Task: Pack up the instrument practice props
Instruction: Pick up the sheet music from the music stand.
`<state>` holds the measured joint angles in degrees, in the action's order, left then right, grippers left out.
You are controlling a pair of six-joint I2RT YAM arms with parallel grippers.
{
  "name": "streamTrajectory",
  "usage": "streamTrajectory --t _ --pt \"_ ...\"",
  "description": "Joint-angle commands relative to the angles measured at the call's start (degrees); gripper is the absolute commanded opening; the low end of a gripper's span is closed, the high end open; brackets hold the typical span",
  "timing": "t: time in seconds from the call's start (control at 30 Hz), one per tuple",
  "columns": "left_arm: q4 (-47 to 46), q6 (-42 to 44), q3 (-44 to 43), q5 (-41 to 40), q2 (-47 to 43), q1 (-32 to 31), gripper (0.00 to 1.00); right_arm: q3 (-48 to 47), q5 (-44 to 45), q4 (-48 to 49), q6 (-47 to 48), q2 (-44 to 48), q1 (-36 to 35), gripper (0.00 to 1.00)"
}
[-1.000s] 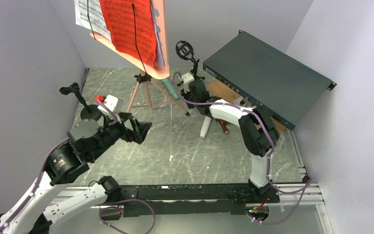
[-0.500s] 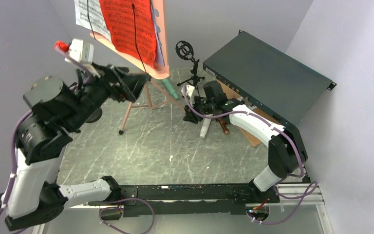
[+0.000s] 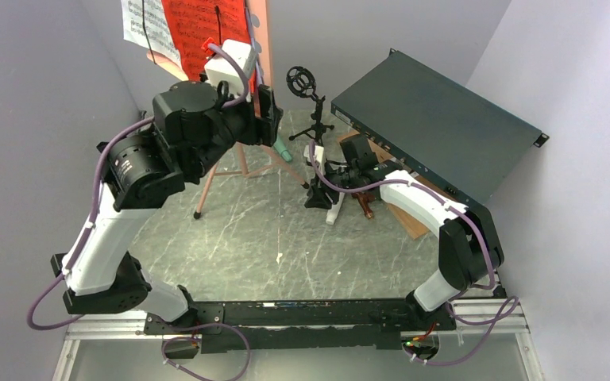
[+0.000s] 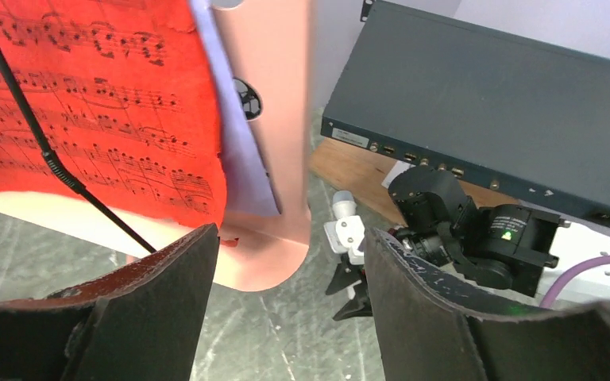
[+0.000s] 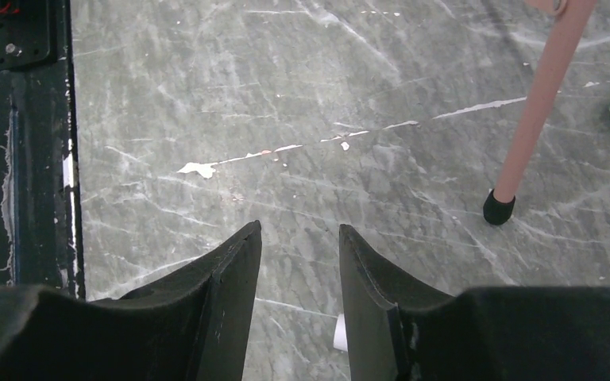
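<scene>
Tripod (image 4: 274, 119) stands at the back left of the table (image 5: 286, 95), and my overhead view cuts its top off at the frame edge. My left gripper (image 4: 290, 232) is raised to its desk with the jaws wide. The desk's lower corner sits in the gap, though I cannot tell whether either finger touches it. A red page (image 4: 87, 103) lies on the desk, a lavender page (image 4: 242, 159) peeks out behind it, and a white page (image 3: 143, 28) shows at the far left, partly hidden. From above, the left arm blocks much of the legs. A green mic (image 3: 282, 148) lies behind them, mostly covered. A white mic (image 3: 335, 208) lies near the centre, beside the base of a black mount (image 3: 303, 82). My right gripper (image 5: 298, 230) hangs low near that base, jaws narrowly apart and gripping nothing; a white bit low in the gap I cannot identify. A dark box (image 3: 437, 135) sits at the back right, over a board (image 4: 349, 171) I barely see.
</scene>
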<state>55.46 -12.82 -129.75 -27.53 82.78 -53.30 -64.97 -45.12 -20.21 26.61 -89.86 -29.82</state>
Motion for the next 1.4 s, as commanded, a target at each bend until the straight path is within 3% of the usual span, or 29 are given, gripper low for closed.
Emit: streamTrajectory --t 0.0,0.27,0.63,1.07,1.23,1.37 --pt "-1.0 7.1 -3.6 -12.2 0.4 -4.6 0.71 0.0 -3.1 -0.1 1.8 1.2 0.2 0.44" --pt "-11.8 18.9 3.1 -26.8 -2.1 -12.7 0.69 0.1 -3.8 -0.1 1.9 1.2 0.3 0.44" --pt "-16.7 27.1 5.7 -32.7 -1.0 -12.9 0.67 -0.1 -4.3 -0.7 2.4 1.4 0.6 0.44" --pt "-7.4 18.8 3.4 -23.2 2.1 -3.1 0.64 0.0 -5.2 -0.6 2.3 2.0 1.4 0.44" --pt "-6.5 17.1 4.3 -20.6 1.8 -0.4 0.50 0.1 -5.5 -0.7 2.3 2.1 1.5 0.44" --pt "-7.6 17.2 4.5 -19.4 0.9 -0.4 0.25 0.1 -5.7 -0.7 2.5 2.1 1.6 0.44"
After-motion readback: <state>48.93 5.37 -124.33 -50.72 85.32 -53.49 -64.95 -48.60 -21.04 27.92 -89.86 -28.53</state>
